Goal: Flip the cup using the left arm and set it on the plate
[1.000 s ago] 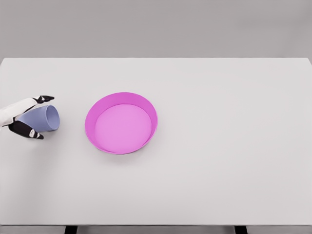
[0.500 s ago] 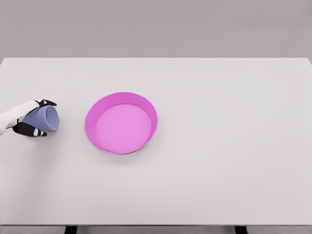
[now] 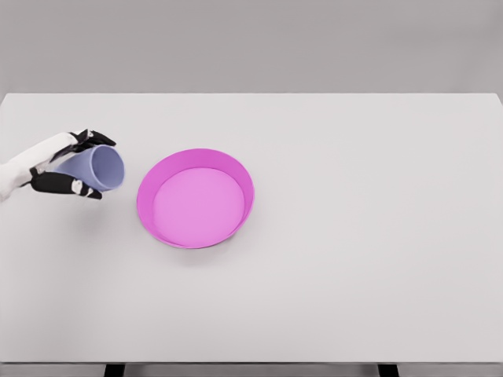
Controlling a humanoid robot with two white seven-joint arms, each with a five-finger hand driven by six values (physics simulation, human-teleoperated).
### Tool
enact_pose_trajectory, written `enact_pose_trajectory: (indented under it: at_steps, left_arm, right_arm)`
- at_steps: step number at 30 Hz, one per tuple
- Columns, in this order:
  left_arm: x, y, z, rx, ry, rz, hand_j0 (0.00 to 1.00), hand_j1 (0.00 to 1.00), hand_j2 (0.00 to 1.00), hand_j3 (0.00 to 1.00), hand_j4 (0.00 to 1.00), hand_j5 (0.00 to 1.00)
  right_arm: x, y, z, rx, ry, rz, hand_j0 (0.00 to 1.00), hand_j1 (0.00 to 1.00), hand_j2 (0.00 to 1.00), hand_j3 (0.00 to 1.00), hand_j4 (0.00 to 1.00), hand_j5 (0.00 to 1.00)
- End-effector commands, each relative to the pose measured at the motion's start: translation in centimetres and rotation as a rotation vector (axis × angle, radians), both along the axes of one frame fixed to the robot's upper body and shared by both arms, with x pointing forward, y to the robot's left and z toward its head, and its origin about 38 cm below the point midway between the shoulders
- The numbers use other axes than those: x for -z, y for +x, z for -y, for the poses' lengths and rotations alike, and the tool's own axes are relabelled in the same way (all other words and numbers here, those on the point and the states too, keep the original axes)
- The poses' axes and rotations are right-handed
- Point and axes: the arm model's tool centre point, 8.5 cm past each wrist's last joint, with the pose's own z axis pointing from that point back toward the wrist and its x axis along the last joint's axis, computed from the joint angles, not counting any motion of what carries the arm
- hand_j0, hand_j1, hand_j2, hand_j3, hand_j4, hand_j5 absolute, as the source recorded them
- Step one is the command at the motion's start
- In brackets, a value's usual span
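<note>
Cup, pale lavender-blue, lies on its side in the left hand, open mouth turned toward the right and facing the plate. Rim reads as a full oval; inside is darker than the outer wall. Whether it clears the table or touches it cannot be told, though a faint shadow sits below the hand.

Left hand closed around the cup: dark fingers over the top of the wall, dark thumb along the underside, white palm behind the base. White forearm enters from the left edge.

Plate is bright magenta, round, with a raised wall and a lighter pink floor. It sits just right of the cup, apart from it, left of the table's middle. Nothing rests in it.

Table is white, spanning the whole width; grey wall behind; two dark legs show at the bottom edge.
</note>
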Motion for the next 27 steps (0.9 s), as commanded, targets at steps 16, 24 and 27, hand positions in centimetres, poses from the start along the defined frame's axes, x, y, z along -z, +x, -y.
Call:
enact_pose_trajectory:
  at_steps: [16, 24, 27]
  left_arm:
    - [-1.2, 0.3, 10.8, 0.271, -0.689, 0.055, 0.53, 0.53, 0.53, 0.53, 0.53, 0.53]
    - [2.8, -0.6, 15.9, 0.264, -0.97, -0.145, 0.51, 0.51, 0.51, 0.51, 0.51, 0.51]
    - [5.4, 0.2, 14.9, 0.178, -0.996, -0.223, 0.51, 0.51, 0.51, 0.51, 0.51, 0.51]
  right_arm:
    - [0.0, 0.0, 0.0, -0.001, 0.0, 0.001, 1.0, 1.0, 1.0, 1.0, 1.0, 1.0]
    - [0.0, 0.0, 0.0, -0.001, -0.001, 0.001, 1.0, 1.0, 1.0, 1.0, 1.0, 1.0]
    - [0.0, 0.0, 0.0, -0.001, 0.001, -0.001, 1.0, 1.0, 1.0, 1.0, 1.0, 1.0]
